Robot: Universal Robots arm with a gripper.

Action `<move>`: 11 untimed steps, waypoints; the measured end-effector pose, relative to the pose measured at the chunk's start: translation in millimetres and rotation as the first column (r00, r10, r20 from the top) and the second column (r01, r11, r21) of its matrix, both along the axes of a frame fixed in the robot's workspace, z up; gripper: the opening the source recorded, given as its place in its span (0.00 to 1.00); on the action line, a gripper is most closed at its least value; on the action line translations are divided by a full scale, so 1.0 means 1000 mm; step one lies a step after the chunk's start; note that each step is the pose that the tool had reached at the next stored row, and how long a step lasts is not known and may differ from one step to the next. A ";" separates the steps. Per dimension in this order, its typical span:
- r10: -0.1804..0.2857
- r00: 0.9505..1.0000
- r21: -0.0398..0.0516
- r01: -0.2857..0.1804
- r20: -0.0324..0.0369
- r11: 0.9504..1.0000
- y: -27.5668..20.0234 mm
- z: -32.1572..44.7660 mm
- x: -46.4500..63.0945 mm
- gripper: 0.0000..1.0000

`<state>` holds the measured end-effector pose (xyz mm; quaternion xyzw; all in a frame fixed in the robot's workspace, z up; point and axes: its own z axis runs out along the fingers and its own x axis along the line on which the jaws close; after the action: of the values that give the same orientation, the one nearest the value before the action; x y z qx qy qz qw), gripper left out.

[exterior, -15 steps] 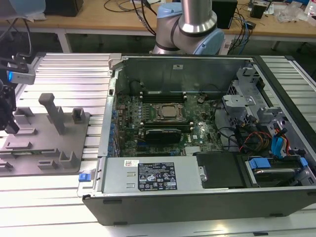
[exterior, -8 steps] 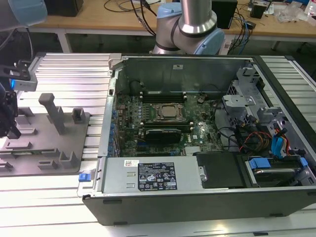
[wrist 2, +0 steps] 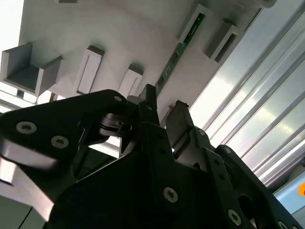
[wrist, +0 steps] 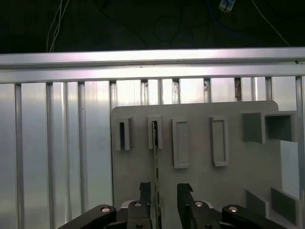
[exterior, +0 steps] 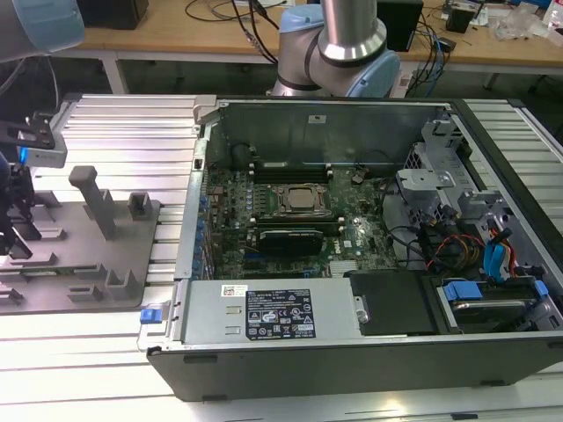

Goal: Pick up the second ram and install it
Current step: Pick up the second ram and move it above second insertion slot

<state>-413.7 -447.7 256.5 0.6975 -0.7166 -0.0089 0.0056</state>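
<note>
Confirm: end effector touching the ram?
Cannot tell. In the first wrist view the ram stands between the open end effector's fingers: clear gap to one, no visible gap at the other.

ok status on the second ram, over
Gripper open, fingers either side of the second ram. Ram on edge in its slot on the grey tray, not lifted. No obstruction seen around it.

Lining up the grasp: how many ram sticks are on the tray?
1. The ram stands on edge on the tray, one end in a slotted holder, the rest running between the open fingers of the gripper. Others may be hidden beneath the gripper.
</note>
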 end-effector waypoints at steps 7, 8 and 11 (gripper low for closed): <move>0.019 1.000 0.000 -0.019 0.000 1.000 -0.0080 -0.0226 0.000 0.34; 0.020 1.000 0.000 -0.020 0.000 1.000 -0.0086 -0.0263 0.000 0.34; 0.022 1.000 0.000 -0.022 0.000 1.000 -0.0087 -0.0372 0.000 0.34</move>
<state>-413.9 -456.4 219.3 0.7054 -0.7087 -0.0088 0.0057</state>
